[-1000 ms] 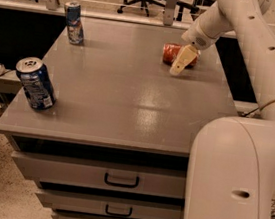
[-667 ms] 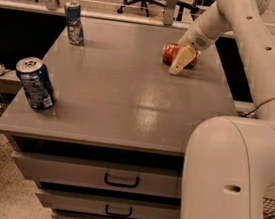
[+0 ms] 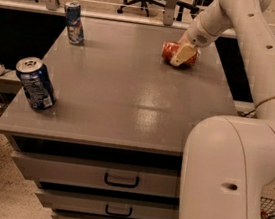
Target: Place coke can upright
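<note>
The coke can [image 3: 169, 50], red-orange, lies on its side at the far right of the grey cabinet top [image 3: 129, 95]. My gripper [image 3: 181, 57] comes down from the white arm and sits across the can's middle, covering part of it. The cream tip of the gripper lies in front of the can and touches it or nearly does.
A dark blue can with a white label [image 3: 35, 83] stands upright at the near left edge. A slim blue-and-white can [image 3: 74, 22] stands upright at the far left corner. My white arm [image 3: 228, 184] fills the near right. Drawers [image 3: 120, 180] are below; office chairs stand behind.
My gripper has shifted slightly left and back, closer onto the coke can. The can still lies in the same spot. The other cans have not moved.
</note>
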{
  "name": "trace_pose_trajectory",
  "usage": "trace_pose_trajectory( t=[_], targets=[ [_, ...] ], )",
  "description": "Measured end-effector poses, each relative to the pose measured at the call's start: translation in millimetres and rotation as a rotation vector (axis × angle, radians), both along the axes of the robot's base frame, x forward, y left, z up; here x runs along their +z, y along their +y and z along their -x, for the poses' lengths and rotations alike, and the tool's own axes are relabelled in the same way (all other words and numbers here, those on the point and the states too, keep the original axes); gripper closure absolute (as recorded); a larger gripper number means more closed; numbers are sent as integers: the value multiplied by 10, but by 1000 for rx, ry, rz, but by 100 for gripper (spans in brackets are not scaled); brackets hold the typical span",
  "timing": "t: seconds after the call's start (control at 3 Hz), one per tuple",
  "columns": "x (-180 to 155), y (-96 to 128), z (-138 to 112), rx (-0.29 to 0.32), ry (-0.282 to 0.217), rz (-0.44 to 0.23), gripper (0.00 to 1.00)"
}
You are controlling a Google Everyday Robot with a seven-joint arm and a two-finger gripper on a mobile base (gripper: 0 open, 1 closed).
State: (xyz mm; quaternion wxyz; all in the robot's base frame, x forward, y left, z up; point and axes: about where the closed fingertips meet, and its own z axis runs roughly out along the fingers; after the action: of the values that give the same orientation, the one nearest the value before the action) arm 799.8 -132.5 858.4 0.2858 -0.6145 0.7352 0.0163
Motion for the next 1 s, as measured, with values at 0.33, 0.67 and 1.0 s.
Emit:
trace_pose_trajectory(
  t=[0.33, 0.67, 1.0],
  targets=[
    [206, -18, 5, -11, -45, -28, 88],
    [465, -61, 50, -36, -102, -159, 100],
    [621, -117, 98, -50, -156, -348, 100]
  ],
)
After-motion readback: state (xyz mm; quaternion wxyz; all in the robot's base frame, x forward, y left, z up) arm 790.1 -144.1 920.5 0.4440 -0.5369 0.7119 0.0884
